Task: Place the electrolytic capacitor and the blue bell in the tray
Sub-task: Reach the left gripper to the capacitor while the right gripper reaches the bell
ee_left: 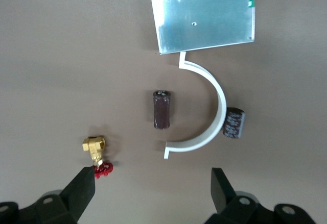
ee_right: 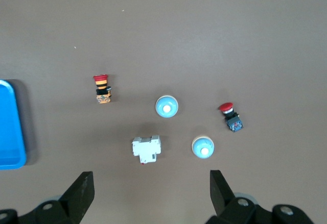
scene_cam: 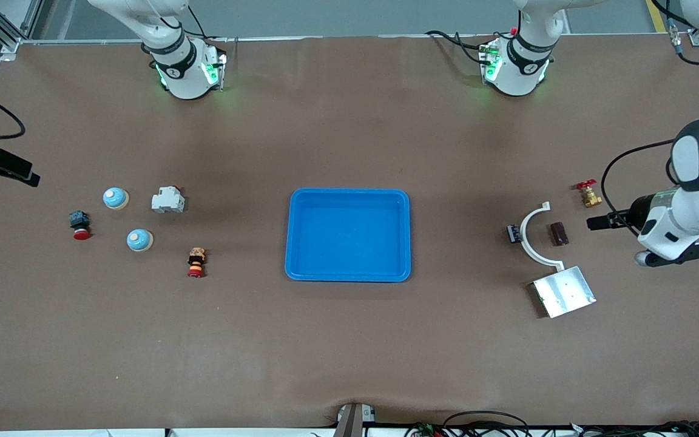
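1. Sitting at the middle of the bench, the blue tray (scene_cam: 348, 234) holds nothing.
2. Two blue bells lie toward the right arm's end: one blue bell (scene_cam: 115, 198) farther from the front camera, the other bell (scene_cam: 139, 240) nearer to it.
3. Around them sit a white breaker block (scene_cam: 167, 200), a red push button (scene_cam: 80, 225) closest to that end's edge, and an orange-and-red stacked switch (scene_cam: 196, 262) nearest the tray.
4. Toward the left arm's end, a dark brown capacitor (scene_cam: 559, 233) lies on its side inside the curve of a white arc bracket (scene_cam: 533, 238); a second, darker capacitor (scene_cam: 513, 233) rests just outside the arc, on the tray's side.
5. A metal plate (scene_cam: 563, 292) lies by the arc's nearer tip, and a brass valve (scene_cam: 589, 194) with a red handle sits closer to the bench's end edge.
6. The left gripper (ee_left: 153, 185) hovers over the capacitor group, fingers released and holding nothing.
7. The right gripper (ee_right: 152, 188) hangs over the bells, fingers likewise spread and empty.
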Tool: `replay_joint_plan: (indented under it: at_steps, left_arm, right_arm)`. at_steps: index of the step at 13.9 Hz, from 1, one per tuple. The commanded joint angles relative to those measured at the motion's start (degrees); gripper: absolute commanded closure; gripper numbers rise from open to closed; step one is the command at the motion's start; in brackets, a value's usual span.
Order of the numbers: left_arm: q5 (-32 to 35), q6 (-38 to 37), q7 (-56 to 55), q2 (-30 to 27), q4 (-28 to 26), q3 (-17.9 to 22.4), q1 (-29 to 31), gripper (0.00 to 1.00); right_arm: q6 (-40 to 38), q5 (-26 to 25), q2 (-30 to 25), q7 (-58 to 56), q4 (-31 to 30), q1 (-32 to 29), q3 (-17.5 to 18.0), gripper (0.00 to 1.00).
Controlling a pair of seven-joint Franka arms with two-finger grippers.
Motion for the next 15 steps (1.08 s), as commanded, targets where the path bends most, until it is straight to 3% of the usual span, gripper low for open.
replay_joint_plan:
  at_steps: [1,5,9,12,15]
  left_arm:
    - [0.62,2.78,0.31,2.69,-0.6,-0.05,0.48,0.0]
    - [0.53,8.75,-2.32,4.19,-4.81,-0.05,0.48,0.0]
    - [0.53,16.66,-2.85,4.98,-10.35,-0.05,0.22,0.0]
    - [0.53,22.37,-3.9,5.59,-13.95,-0.05,-0.04,0.0]
    - [0.62,23.71,-5.75,7.7,-14.31,-0.14,-0.92,0.0]
  right_arm:
    - [6.12,0.25,-5.36,-3.96,-10.46,-2.16,0.14,0.0]
    - [8.94,-0.01,-6.77,-5.28,-16.97,-3.22,0.14,0.0]
    - [18.42,-0.88,-9.85,-6.07,-28.91,-3.49,0.14,0.0]
    - [23.88,-0.98,-9.94,-8.09,-34.38,-4.63,0.14,0.0]
    - [28.8,-0.98,-9.76,-11.6,-38.6,-6.38,0.14,0.0]
